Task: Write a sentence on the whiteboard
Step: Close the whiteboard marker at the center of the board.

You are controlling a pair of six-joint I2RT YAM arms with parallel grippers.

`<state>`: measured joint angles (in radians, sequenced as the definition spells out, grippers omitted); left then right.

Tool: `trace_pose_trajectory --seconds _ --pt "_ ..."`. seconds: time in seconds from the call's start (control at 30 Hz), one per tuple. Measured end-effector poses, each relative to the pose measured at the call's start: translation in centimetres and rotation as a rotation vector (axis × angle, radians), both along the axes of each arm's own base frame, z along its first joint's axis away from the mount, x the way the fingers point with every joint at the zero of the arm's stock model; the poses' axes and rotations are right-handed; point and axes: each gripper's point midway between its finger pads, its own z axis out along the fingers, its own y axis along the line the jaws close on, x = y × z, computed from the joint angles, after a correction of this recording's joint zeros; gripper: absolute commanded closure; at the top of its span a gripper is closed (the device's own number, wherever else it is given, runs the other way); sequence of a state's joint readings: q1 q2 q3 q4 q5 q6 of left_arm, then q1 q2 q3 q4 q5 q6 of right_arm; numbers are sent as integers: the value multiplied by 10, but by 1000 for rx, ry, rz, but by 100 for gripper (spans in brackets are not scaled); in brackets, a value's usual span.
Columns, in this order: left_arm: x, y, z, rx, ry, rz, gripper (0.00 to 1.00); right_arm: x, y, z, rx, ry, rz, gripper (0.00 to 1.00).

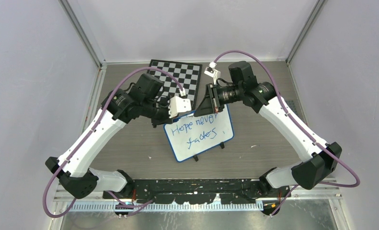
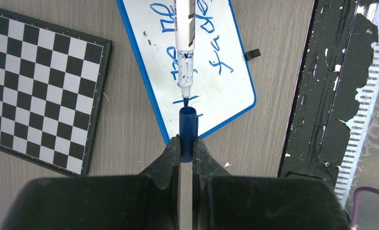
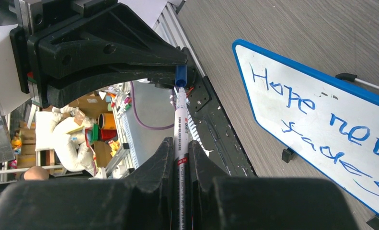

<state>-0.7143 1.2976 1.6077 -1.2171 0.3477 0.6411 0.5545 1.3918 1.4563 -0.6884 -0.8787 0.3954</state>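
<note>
**Blue writing showing on the board as pen and cap are lining up**

The whiteboard (image 1: 202,145) is lying askew on the grey table (image 1: 269,134), between the two arms and slightly apart from the chessboard (image 1: 180,75). The sentence (image 1: 196,130) is reading "Hope never fades" in two lines. The left gripper (image 2: 186,144) is pinching the blue cap (image 2: 188,125), jaws closed tight on its base. The right gripper (image 3: 181,149) is clamping the white marker (image 3: 181,125) by its barrel. The ink-stained tip is sitting right at the cap's open mouth; whether it is entering, I cannot tell.
</note>
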Motion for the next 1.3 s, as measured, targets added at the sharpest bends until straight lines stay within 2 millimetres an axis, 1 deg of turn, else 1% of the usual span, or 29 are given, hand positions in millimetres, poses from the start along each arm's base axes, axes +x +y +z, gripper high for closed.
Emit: trace_pose_trajectory --seconds 0.4,0.9,1.2,1.3 --pt "0 0 0 -1 4 3 100 -5 -1 -4 -18 4 16 100" --pt "-5 -5 -2 2 13 -22 100 -7 0 -3 -20 3 22 100" --pt "-9 -11 0 -3 34 -29 100 -8 0 -4 -24 6 21 100" --pt "-8 -16 3 -22 50 -13 100 -8 1 -5 -27 5 24 100"
